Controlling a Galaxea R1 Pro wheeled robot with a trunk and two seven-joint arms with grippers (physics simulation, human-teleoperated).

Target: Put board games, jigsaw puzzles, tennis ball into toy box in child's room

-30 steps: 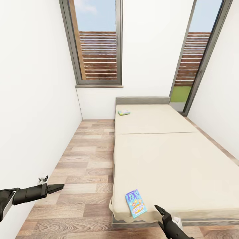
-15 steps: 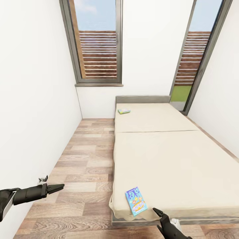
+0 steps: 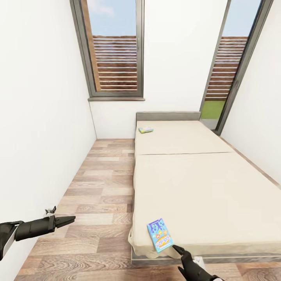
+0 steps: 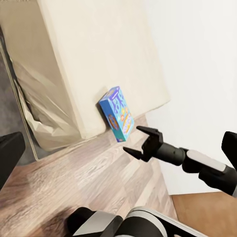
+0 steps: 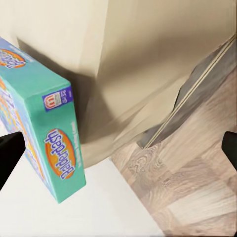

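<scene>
At the bottom middle of the frame, the blue game (image 3: 160, 235) lies on the bed (image 3: 203, 187) corner. The right tool (image 3: 176, 248), spread, is just beside it. It looks light and stiff; pinch its thin edge.

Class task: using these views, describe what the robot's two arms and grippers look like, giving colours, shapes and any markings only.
Both arms are slim, dark tubes. The left gripper is matt black with two thin pointed fingers and a small pale bracket behind them. The right gripper is black too, with two angular pointed fingers, a black wrist, then a light-grey forearm segment. No markings or cables are legible.
</scene>
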